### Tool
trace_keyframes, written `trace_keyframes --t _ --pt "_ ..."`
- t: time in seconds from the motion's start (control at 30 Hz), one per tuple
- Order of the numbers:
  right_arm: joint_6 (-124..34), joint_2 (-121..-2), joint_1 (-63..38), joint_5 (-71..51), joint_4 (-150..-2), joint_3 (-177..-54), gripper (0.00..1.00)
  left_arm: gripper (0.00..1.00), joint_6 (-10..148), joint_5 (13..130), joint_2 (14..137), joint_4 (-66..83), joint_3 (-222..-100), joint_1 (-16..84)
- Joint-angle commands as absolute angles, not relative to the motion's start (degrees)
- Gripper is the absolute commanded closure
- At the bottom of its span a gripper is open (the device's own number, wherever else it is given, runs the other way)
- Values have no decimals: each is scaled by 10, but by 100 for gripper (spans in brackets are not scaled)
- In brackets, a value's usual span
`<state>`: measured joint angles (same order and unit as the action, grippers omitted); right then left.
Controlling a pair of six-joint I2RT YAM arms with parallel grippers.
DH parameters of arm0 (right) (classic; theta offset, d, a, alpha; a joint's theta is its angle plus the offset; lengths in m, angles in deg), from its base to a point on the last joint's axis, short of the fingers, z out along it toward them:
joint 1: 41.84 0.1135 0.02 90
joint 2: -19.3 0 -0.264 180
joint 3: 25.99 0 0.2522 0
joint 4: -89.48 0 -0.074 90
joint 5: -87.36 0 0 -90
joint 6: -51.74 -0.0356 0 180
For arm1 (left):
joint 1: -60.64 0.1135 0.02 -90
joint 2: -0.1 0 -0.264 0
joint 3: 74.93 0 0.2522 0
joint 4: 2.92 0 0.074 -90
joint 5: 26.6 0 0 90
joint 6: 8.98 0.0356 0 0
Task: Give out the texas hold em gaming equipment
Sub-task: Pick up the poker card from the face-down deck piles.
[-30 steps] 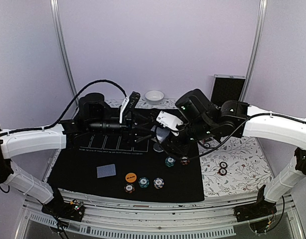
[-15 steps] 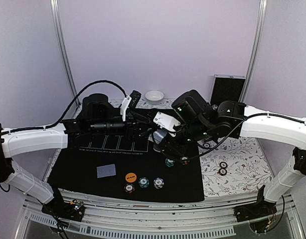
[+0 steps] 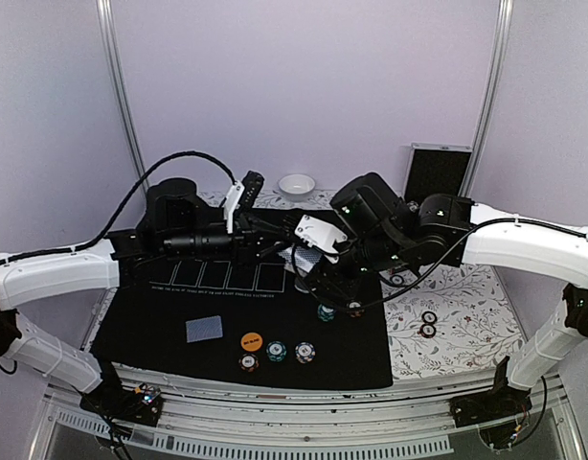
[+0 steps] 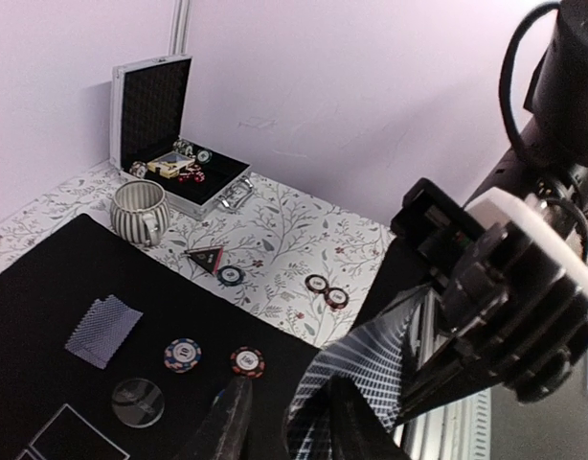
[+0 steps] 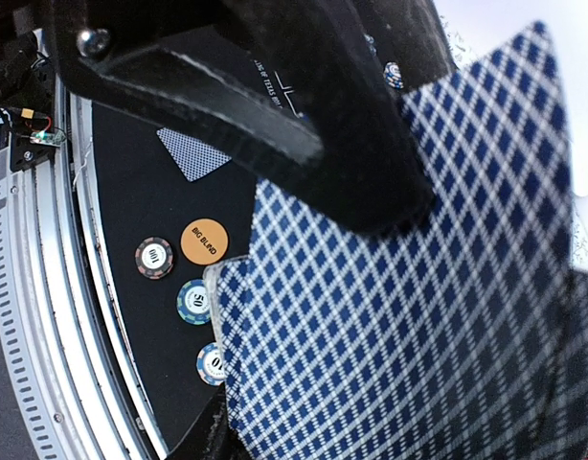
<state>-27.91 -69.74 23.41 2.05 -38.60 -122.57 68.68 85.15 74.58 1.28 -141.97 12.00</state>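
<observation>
**Operator:** Where are the cards right now?

**Spotter:** Your right fingers [image 5: 275, 105] hold the playing cards [image 4: 356, 369] clamped as a fanned packet, up off the counter [image 3: 457, 287]. The fan's free end pokes in between your left fingers [image 4: 232, 431].

**Operator:** Have the left ones got hold?

**Spotter:** I can't tell. They stand narrow, one on each side of that free corner. In the left wrist view there is a sliver of dark between one finger and the cards, so it could be contact or just short of it.

**Operator:** How will the cards behave?

**Spotter:** Light, thin, springy and slick-backed, I'd judge. The faces will slide over one another easily, so a sideways pull may drag out several instead of one, and a loosened packet could spill. Take the outermost card flat on its two faces, near the corner that sits between your left fingers, not across the thin edge. Pinch gently too, since a hard squeeze may bow it.

**Operator:** And the rest of the gear?

**Spotter:** It is all below both pairs of fingers, much of it down on the black mat [image 3: 361, 359]. A single card [image 3: 204, 329] lies face down there, with the orange disc [image 3: 252, 340] just beside it and the striped poker chips [image 3: 277, 352] in a row next to that. Those look small and stiff, likely easy to nudge.
</observation>
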Motion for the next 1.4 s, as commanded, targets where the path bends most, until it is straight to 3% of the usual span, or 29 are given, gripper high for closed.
trace_keyframes --t 0.0,0.17,0.27,0.53,0.87,0.97,1.23,1.37 --pt "-275 -673 239 30 -395 -1225 96 83 704 856 715 0 -1407 113" --pt "-275 -674 239 32 -394 -1222 96 90 710 894 704 13 -1406 114" --pt "-276 -673 239 34 -394 -1220 96 100 714 899 692 23 -1406 114" --pt "-277 -668 238 42 -394 -1214 96 100 736 915 644 56 -1407 133" --pt "-282 -663 229 40 -394 -1205 96 100 750 916 602 178 -1460 239" --pt "-282 -662 228 38 -393 -1204 96 100 779 822 612 272 -1506 267" --pt "-276 -653 228 34 -399 -1197 96 100 838 331 785 518 -1602 335" --pt "-275 -645 227 31 -402 -1190 96 100 811 233 859 573 -1613 372"
